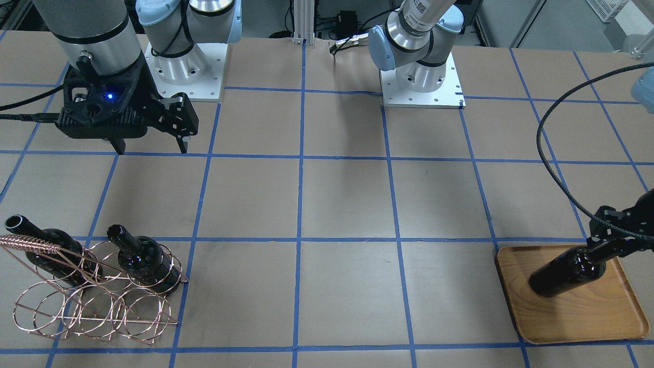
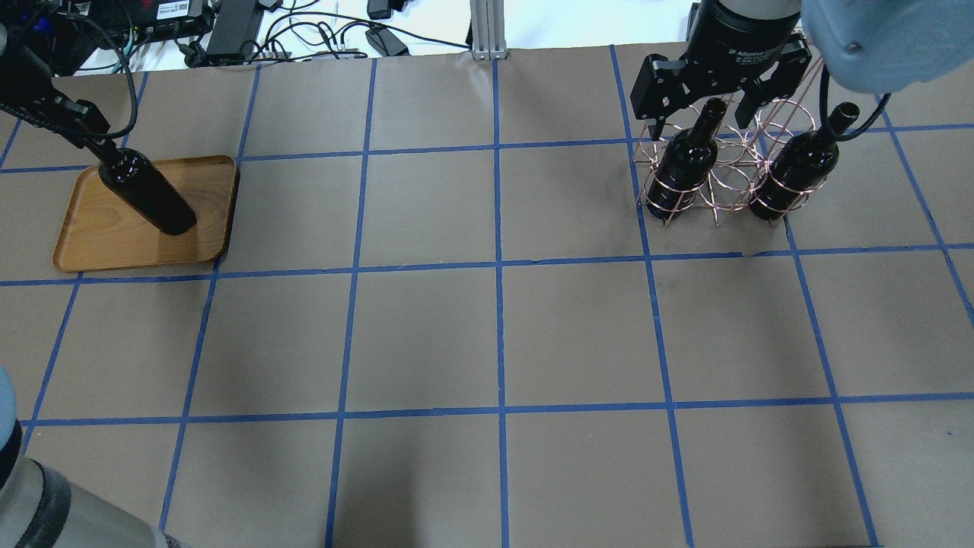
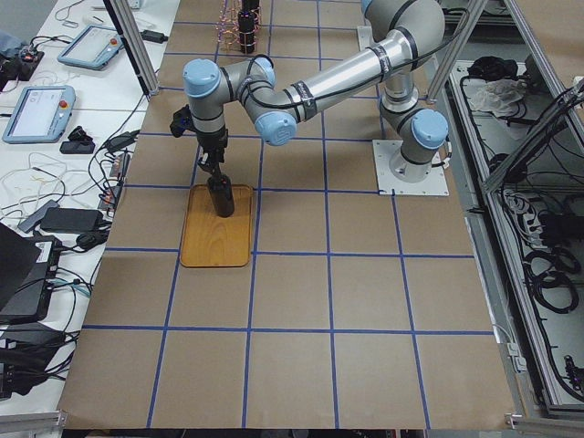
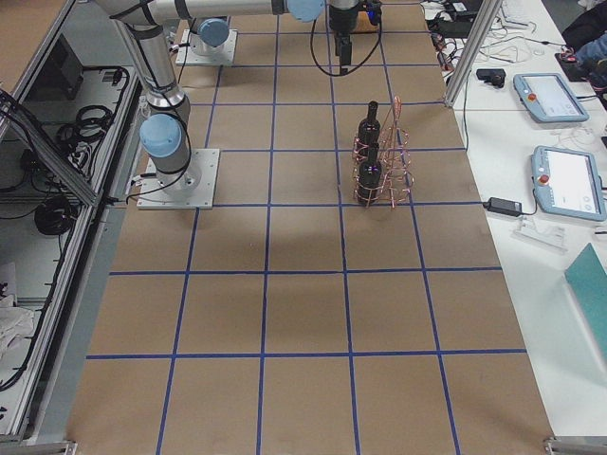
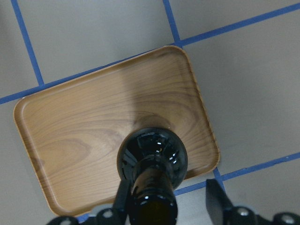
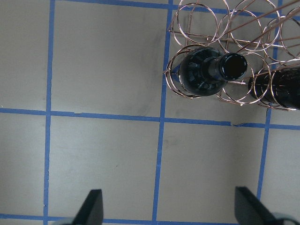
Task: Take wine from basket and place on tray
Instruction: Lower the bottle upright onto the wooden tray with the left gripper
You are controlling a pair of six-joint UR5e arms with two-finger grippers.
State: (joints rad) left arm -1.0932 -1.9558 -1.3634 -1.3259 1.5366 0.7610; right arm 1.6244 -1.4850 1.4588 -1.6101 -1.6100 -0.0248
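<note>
Placement of the bottle [image 1: 562, 275] is the step in hand. Left hand [image 1: 610, 245] is letting go of its neck, base directly below on the tray [image 1: 608, 319]. Finish opening, then lift clear. Right hand [image 1: 150, 145] hangs open beside the basket [image 1: 97, 306].

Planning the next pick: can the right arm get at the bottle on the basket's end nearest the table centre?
Probably yes. The right gripper hangs open above the table, holding nothing, and that bottle's neck sticks up clear of the basket loops.
</note>
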